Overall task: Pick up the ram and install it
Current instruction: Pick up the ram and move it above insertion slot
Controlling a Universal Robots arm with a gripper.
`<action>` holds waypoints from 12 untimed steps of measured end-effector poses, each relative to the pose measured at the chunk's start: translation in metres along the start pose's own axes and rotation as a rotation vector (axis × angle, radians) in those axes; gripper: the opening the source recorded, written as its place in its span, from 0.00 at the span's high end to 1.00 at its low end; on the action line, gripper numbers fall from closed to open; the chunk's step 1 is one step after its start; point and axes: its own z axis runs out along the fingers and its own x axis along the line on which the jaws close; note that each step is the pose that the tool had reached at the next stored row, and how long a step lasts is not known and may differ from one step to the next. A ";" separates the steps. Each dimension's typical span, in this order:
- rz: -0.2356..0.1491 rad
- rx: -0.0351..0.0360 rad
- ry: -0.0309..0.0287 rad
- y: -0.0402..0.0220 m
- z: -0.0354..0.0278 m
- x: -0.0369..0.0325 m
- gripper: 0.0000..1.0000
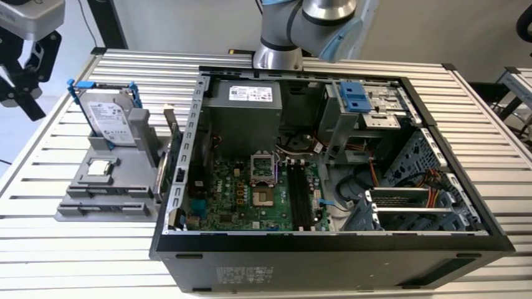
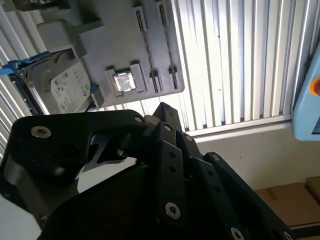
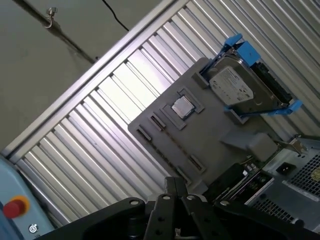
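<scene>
The ram [image 1: 163, 169] looks like thin dark sticks standing on edge in the two long holders at the front of the grey fixture [image 1: 99, 202], beside the open computer case. My black gripper [image 1: 25, 84] hangs high at the exterior view's far left, above the table and well apart from the ram. Its black linkage [image 2: 165, 175] fills the near part of both wrist views, which look down on the fixture [image 3: 200, 135]. The green motherboard [image 1: 249, 193] lies in the case bottom, with long black memory slots [image 1: 298, 193].
A silver hard drive in a blue frame [image 1: 106, 112] stands upright on the fixture, with a square chip [image 1: 99, 167] in front of it. The case holds a power supply [image 1: 249, 103], cables and drive cages [image 1: 415, 212]. The table is slatted aluminium [image 1: 66, 261].
</scene>
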 end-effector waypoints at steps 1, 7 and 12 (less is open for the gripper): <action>-0.011 -0.0001 0.0006 0.0000 -0.0001 0.0001 1.00; -0.076 -0.0009 0.0041 0.0004 -0.0004 0.0003 1.00; -0.130 -0.0018 0.0070 0.0006 -0.0009 0.0005 1.00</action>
